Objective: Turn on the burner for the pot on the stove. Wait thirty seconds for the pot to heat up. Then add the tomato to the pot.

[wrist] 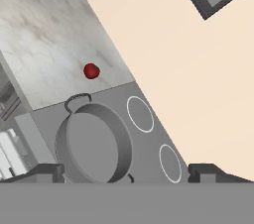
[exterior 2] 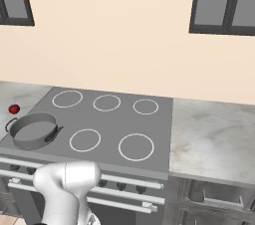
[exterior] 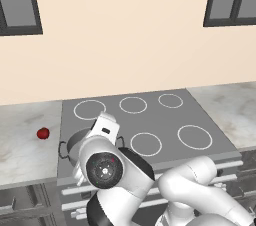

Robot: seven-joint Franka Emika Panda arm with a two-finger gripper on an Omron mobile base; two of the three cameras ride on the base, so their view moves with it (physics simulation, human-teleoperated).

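Observation:
The grey pot (exterior 2: 34,129) stands on the front left burner of the stove (exterior 2: 114,122). In the left base view my white hand and arm cover most of the pot (exterior: 74,142). The red tomato (exterior: 43,133) lies on the marble counter just left of the stove (exterior: 150,120), a little behind the pot. In the hand view my gripper (wrist: 126,172) is open, its two dark fingertips (wrist: 47,171) set wide apart with nothing between them. It hovers over the pot (wrist: 94,143), with the tomato (wrist: 91,71) beyond the pot's loop handle.
Dark knobs (exterior 2: 122,185) and pale bar handles (exterior 2: 127,179) run along the stove front. Marble counters flank the stove on the left (exterior: 22,145) and on the right (exterior 2: 214,134). A beige wall rises behind, with dark cabinets (exterior 2: 224,2) high up.

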